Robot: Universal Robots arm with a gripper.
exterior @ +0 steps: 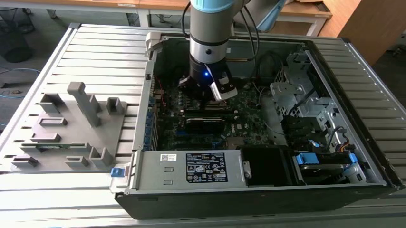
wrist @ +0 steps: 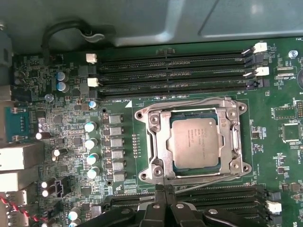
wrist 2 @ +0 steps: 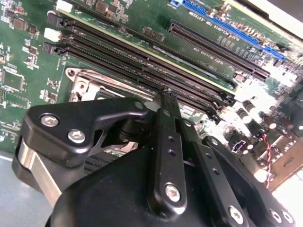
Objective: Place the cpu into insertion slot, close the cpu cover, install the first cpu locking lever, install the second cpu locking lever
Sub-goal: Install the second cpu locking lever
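A ribbed grey metal worktop (exterior: 95,57) spreads wide across the exterior view, its slats running side to side. Behind it, along the far edge, stand light wooden desks (exterior: 146,5) on pale legs. Over at the exterior view's right, a wooden cabinet (exterior: 364,23) in a warmer brown. At the exterior view's left, a black wire bin (exterior: 14,35) sits on the grey floor (exterior: 44,33), a blue cable (exterior: 16,73) trailing near it. Even, soft light all round.

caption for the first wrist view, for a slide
The cpu seated in the insertion slot with the cpu cover closed over it, gripper fingertips together beside the socket on the green motherboard.
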